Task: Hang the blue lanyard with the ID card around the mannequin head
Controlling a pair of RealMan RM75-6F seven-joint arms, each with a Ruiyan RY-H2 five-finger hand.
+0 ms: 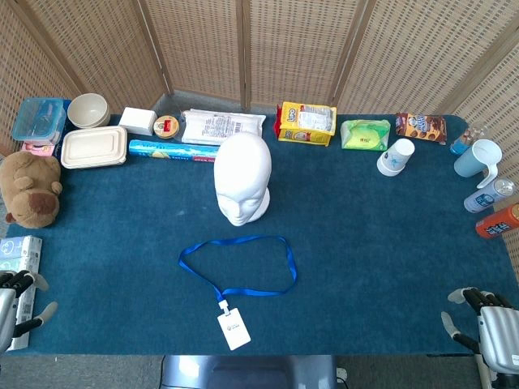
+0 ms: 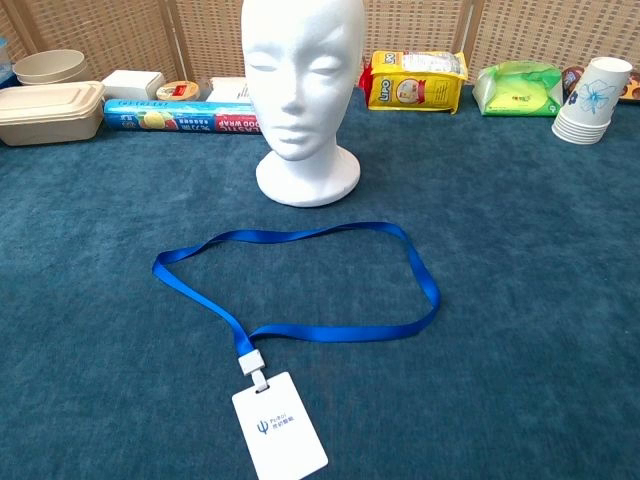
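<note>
Head view: I see blue lanyard [image 1: 238, 265] flat on table [image 1: 389, 243], loop open, ID card [image 1: 233, 331] at near end, mannequin head [image 1: 242, 178] upright just behind. My left hand [image 1: 20, 300] and right hand [image 1: 485, 320] at near corners, fingers apart, holding nothing.

Chest view: lanyard [image 2: 300, 285] loop lies just before mannequin head [image 2: 304, 95], not touching; card [image 2: 279, 425] nearest me. Hands out of frame.

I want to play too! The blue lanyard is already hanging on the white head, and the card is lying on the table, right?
Not quite. The lanyard isn't on the head yet; the chest view shows it lying on the table in front of it. The card is on the table.
</note>
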